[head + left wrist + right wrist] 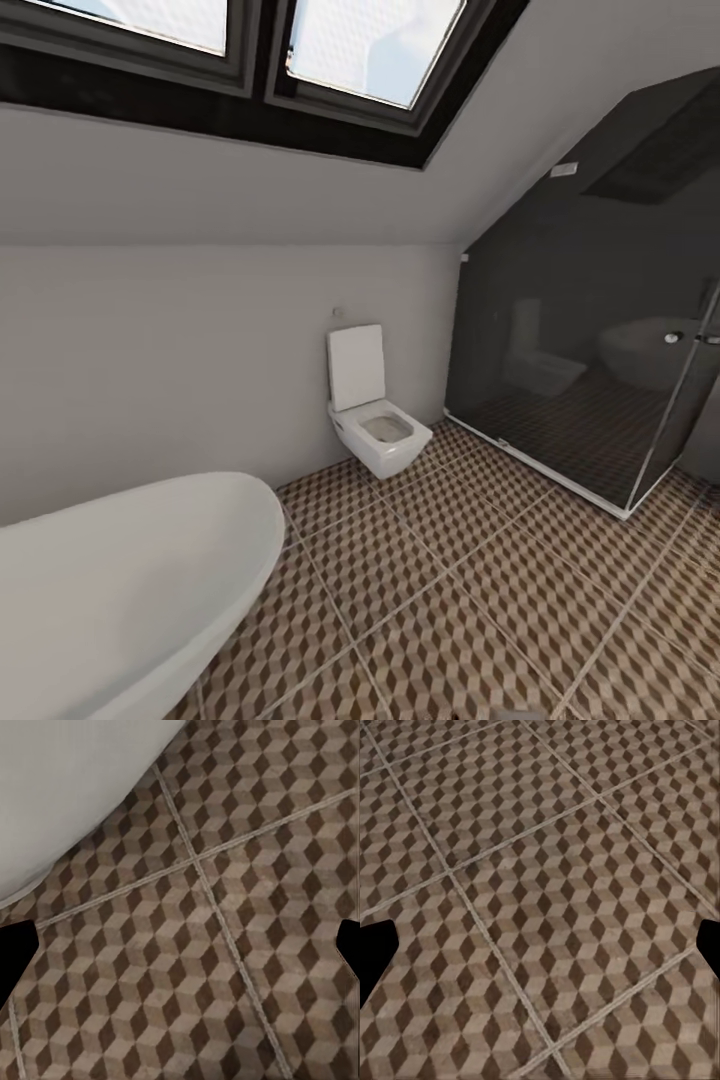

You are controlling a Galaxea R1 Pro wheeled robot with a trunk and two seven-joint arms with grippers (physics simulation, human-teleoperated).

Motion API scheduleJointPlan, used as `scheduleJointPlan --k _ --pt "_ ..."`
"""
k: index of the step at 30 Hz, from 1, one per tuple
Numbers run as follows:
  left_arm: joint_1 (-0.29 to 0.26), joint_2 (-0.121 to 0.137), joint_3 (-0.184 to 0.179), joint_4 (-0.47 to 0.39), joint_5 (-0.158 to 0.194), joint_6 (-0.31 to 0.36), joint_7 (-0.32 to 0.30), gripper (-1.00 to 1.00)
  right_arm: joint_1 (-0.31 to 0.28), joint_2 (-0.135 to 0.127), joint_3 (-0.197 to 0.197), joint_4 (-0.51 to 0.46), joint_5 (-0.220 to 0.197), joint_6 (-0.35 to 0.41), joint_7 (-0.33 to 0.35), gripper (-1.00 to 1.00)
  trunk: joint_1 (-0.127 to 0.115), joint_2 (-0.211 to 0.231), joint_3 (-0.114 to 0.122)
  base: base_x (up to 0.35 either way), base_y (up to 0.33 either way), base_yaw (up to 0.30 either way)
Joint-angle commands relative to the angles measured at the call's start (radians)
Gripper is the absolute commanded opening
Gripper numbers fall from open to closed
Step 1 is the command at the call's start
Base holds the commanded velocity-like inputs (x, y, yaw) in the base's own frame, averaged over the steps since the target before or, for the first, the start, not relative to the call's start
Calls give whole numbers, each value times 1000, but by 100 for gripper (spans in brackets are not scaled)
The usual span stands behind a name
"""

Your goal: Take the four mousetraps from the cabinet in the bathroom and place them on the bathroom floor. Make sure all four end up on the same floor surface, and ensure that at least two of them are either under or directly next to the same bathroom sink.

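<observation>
The bathroom floor (450, 600) with its brown, beige and white cube tiles spreads ahead of me. The mousetraps, the cabinet and the bathroom sink are out of view. In the left wrist view my left gripper (180, 952) hangs open above the floor (247, 810), its dark fingertips (15, 960) wide apart and nothing between them. My right gripper (540, 952) is open too, over bare tiles (547, 832), with nothing held.
A white oval bathtub (110, 590) fills the near left, and its rim (60, 787) lies close to the left gripper. A white toilet (375, 425) stands against the far wall. A dark glass shower enclosure (580, 330) closes the right. Skylights (370, 40) sit overhead.
</observation>
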Motion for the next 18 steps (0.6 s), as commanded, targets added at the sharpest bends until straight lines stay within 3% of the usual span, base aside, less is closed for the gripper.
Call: scheduleJointPlan --k 1,18 --pt "0 0 1 0 2 -3 1 100 -1 0 1 1 0 -3 -1 100 0 -1 -1 0 0 -293" --pt "0 -11 0 0 2 -3 1 100 -1 0 1 1 0 -3 -1 100 0 -1 -1 0 0 -293"
